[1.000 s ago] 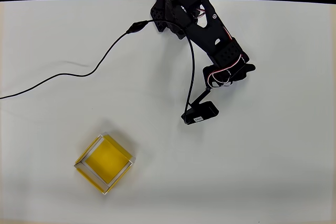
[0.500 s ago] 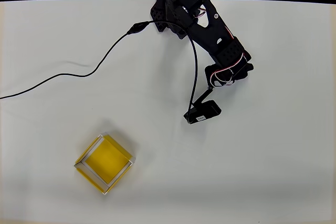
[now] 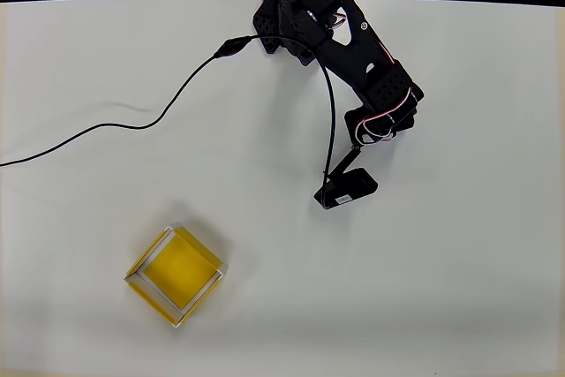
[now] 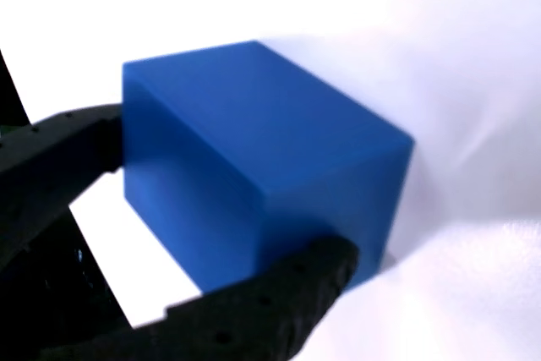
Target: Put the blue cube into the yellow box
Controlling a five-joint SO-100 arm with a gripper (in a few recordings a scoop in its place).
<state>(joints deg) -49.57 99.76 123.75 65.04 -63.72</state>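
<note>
In the wrist view we are seeing the blue cube [image 4: 254, 166] sitting between the two black fingers of the gripper [image 4: 203, 209]: one finger [image 4: 59, 150] is meeting its left face and the other [image 4: 279, 302] is curling under its near lower corner. The jaws are standing only as wide as the block, so we are judging that they are closed on it, or very nearly so (the blur at the contact edges is keeping us from being sure how firm the hold is). The cube is resting on or just above the white worktop [image 4: 439, 57]; we cannot tell which.

Over the last second the overhead view is showing the arm [image 3: 371, 86] swinging slightly: its lower end and the small black module [image 3: 347, 188] hanging from the cable have been drifting to the right and a little downward in the picture, while the yellow box [image 3: 177, 275] has not moved. The arm itself is covering the cube from above.

For the task, we are reading this as the end of the grasp, with the carry not yet begun. The box is lying well apart from the gripper, toward the lower left of the overhead view, so a lift and a long sweep across the open worktop [image 3: 459, 262] are still ahead.
</note>
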